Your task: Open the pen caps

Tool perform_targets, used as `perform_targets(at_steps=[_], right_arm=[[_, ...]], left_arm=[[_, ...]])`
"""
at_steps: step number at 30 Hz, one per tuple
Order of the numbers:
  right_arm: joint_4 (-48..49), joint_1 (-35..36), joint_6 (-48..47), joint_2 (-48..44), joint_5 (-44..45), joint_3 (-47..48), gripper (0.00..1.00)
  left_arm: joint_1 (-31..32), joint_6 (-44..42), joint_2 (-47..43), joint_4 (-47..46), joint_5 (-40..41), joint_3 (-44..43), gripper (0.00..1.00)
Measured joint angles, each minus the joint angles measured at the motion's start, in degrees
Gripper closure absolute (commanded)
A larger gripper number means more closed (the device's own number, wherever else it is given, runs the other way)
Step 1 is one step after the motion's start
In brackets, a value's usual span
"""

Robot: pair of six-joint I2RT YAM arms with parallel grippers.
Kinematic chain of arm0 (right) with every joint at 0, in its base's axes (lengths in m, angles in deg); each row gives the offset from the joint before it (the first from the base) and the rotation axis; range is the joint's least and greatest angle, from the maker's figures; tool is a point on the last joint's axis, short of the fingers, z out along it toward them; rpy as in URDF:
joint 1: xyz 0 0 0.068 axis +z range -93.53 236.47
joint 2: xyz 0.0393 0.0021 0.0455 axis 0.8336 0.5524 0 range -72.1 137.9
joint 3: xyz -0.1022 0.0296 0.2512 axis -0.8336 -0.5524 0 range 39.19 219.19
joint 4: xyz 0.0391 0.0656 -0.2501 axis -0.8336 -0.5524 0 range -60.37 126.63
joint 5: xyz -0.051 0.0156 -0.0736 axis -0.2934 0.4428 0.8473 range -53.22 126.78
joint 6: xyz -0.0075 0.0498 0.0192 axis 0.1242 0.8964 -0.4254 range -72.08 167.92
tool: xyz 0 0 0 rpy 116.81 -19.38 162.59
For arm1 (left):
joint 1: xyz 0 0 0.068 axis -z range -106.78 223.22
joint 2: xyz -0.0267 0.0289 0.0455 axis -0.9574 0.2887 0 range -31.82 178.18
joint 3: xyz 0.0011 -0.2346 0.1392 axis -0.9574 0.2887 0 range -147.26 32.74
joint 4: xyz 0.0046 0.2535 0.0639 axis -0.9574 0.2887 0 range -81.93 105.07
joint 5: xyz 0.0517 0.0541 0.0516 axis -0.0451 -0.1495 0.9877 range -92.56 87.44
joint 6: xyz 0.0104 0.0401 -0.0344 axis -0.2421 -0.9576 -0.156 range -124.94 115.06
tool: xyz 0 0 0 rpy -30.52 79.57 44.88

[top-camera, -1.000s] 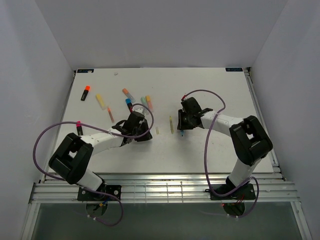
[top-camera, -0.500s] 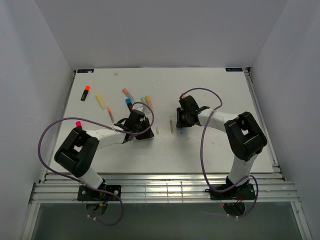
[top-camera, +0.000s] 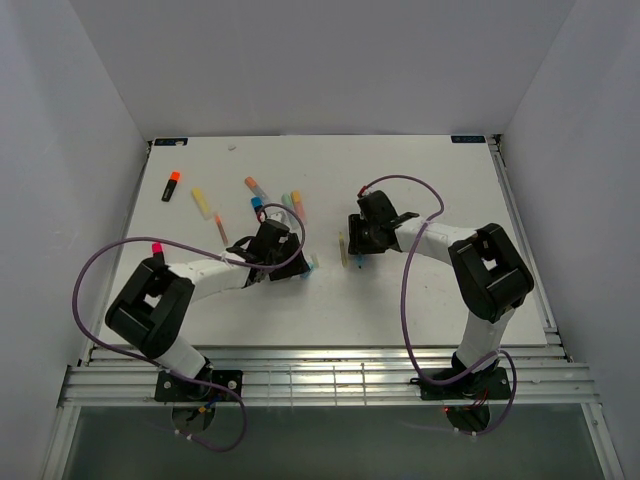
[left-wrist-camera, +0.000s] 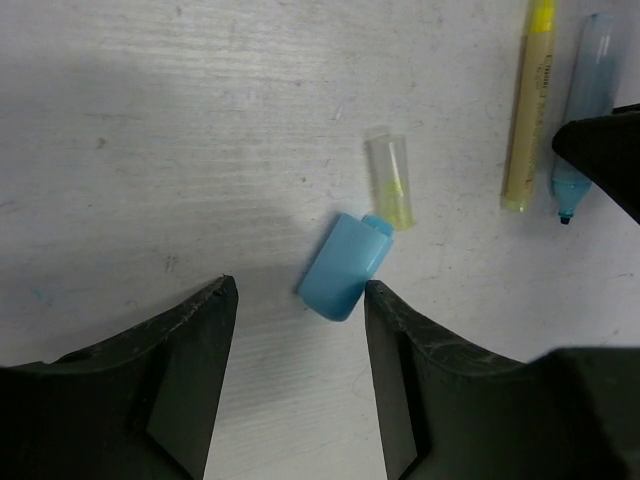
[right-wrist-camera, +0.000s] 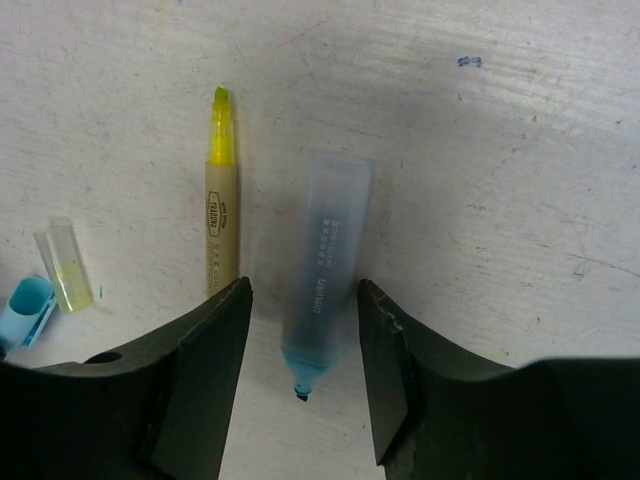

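Observation:
My left gripper [left-wrist-camera: 298,292] is open and empty, low over the table. A loose blue pen cap [left-wrist-camera: 345,265] lies just past its fingertips, touching a clear cap with a yellow tip inside [left-wrist-camera: 390,185]. My right gripper [right-wrist-camera: 303,295] is open. An uncapped pale blue marker [right-wrist-camera: 325,265] lies on the table between its fingers, tip toward the camera. A thin yellow pen [right-wrist-camera: 220,200] lies beside it, uncapped. In the top view the left gripper [top-camera: 290,262] and the right gripper [top-camera: 360,240] are close together at mid-table, with the blue cap [top-camera: 312,262] between them.
Several capped markers lie behind the left gripper: one with an orange cap [top-camera: 257,187], a yellow one [top-camera: 203,202], a black one with an orange end [top-camera: 171,186], and a thin orange pen [top-camera: 221,228]. A black marker with a pink end [top-camera: 156,247] lies by the left arm.
The left gripper has opened and the blue cap now lies in the open beside it. The right gripper has edged left over the blue marker.

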Motion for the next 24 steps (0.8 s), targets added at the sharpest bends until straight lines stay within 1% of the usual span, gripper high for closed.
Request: perform_targets(at_steps=[1, 3, 4, 6, 7, 11, 12, 14, 18, 21, 24], right_arm=[[0.1, 0.0, 0.0, 0.0, -0.1, 0.0, 0.42], [0.1, 0.1, -0.1, 0.0, 0.0, 0.3, 0.39], [0.0, 0.1, -0.3, 0.0, 0.0, 0.3, 0.35], [-0.3, 0.2, -0.4, -0.1, 0.2, 0.5, 0.34], [-0.8, 0.2, -0.5, -0.2, 0.5, 0.7, 0.30], [-3.0, 0.3, -1.2, -1.6, 2.0, 1.2, 0.19], [-3.9, 0.3, -1.6, -2.3, 2.4, 1.4, 0.10], [-5.4, 0.3, -2.2, -3.7, 3.3, 2.4, 0.03], [-8.2, 0.3, -3.4, -6.0, 5.0, 4.9, 0.03], [-9.9, 0.3, -3.8, -8.5, 6.6, 4.9, 0.05], [-10.8, 0.3, -4.2, -11.4, 7.8, 4.2, 0.10]], left_arm=[[0.0, 0.0, -0.5, 0.9, 0.9, 0.0, 0.32], [-0.1, -0.3, -1.6, 3.1, 2.7, 0.0, 0.30], [-0.2, -0.6, -2.3, 4.5, 3.7, -0.1, 0.29], [-0.8, -1.4, -3.6, 7.7, 5.4, -1.1, 0.27], [-1.2, -2.0, -3.9, 9.4, 6.3, -2.4, 0.26], [-3.7, -4.4, -3.8, 13.0, 8.5, -10.6, 0.25], [-4.7, -5.2, -3.3, 13.6, 8.7, -13.8, 0.25], [-6.2, -6.5, -1.7, 13.3, 8.6, -19.1, 0.25], [-8.6, -8.2, 4.1, 11.1, 7.1, -27.2, 0.30], [-10.1, -9.1, 11.4, 10.3, 5.4, -32.7, 0.34], [-11.2, -9.9, 18.9, 10.0, 3.5, -37.7, 0.36]])
